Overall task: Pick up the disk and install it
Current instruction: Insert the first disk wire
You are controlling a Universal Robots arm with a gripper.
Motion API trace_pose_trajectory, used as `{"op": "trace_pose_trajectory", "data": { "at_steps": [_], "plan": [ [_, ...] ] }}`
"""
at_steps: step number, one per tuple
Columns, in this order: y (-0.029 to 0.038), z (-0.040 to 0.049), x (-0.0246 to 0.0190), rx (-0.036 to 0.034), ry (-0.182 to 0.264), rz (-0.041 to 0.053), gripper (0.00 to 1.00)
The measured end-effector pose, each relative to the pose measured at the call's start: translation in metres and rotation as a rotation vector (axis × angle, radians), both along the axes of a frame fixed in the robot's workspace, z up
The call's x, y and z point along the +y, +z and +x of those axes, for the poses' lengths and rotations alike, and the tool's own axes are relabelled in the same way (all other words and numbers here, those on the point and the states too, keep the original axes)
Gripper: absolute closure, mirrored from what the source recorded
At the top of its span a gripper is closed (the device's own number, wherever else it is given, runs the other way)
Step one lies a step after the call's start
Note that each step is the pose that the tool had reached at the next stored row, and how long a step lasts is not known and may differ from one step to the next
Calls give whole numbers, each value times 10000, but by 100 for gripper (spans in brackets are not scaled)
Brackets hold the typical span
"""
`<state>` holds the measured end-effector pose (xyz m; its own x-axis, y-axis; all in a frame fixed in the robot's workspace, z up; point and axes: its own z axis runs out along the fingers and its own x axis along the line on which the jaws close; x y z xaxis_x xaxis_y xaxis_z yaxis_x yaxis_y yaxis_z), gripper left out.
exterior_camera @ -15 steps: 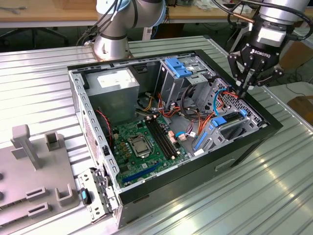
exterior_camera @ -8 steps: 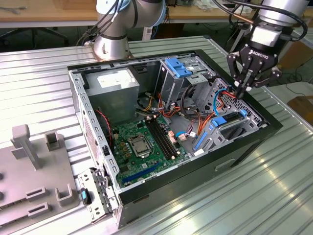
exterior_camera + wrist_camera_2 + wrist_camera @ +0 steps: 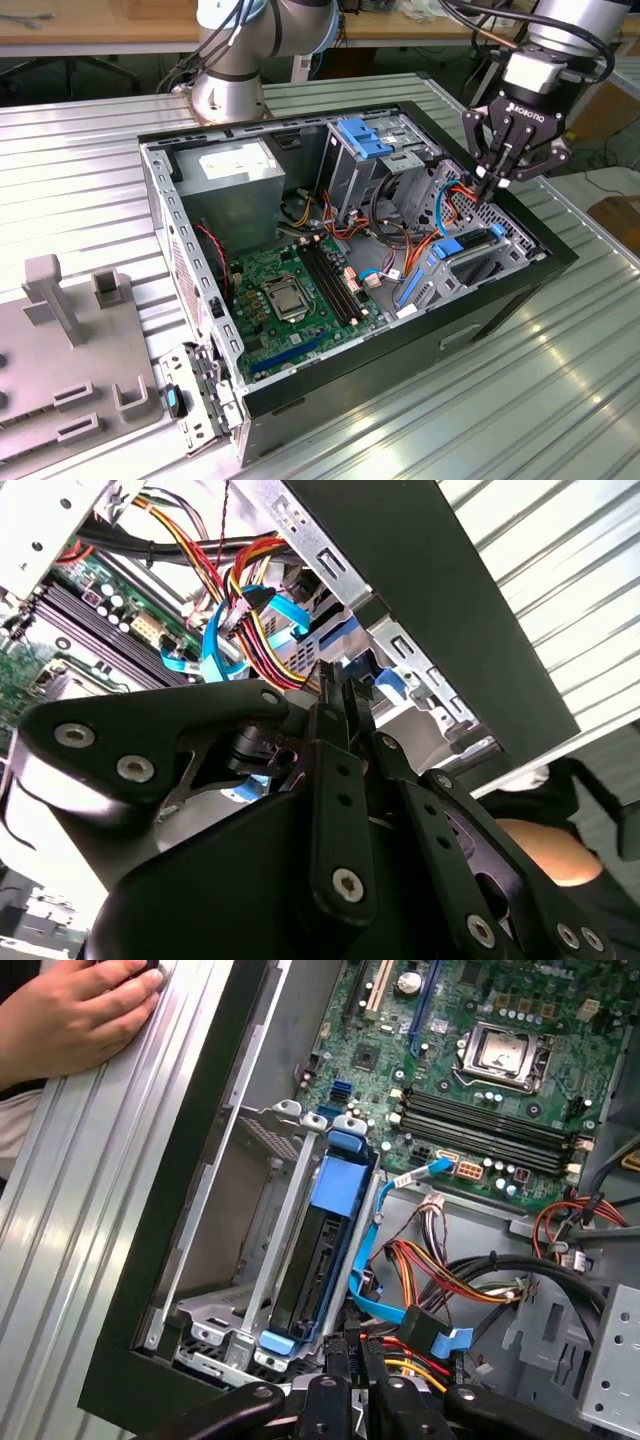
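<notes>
The black robot gripper is hanging with jaws closed, gripping the end of the coloured cables just beside the dark, blue-railed rectangular disk, which is sitting edgewise in the silvery metal bay at the exterior view's right.

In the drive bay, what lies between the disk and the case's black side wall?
In the first wrist view, silver bracket rails and an unfilled bay slot separate the disk from the black case wall.

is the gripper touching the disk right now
Cannot tell. In the first wrist view the gripper is close beside the end of the disk, but no contact or gap shows plainly.
</notes>
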<state>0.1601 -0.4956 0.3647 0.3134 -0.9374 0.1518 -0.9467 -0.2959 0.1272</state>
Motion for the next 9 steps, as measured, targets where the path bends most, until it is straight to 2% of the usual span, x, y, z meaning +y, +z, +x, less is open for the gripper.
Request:
{"op": "trace_pose_trajectory", "data": {
  "at_steps": [3, 9],
  "plan": [
    [-5, 1, 0, -8, -296, 1, 84],
    [-15, 5, 0, -27, -1193, 0, 84]
  ]
}}
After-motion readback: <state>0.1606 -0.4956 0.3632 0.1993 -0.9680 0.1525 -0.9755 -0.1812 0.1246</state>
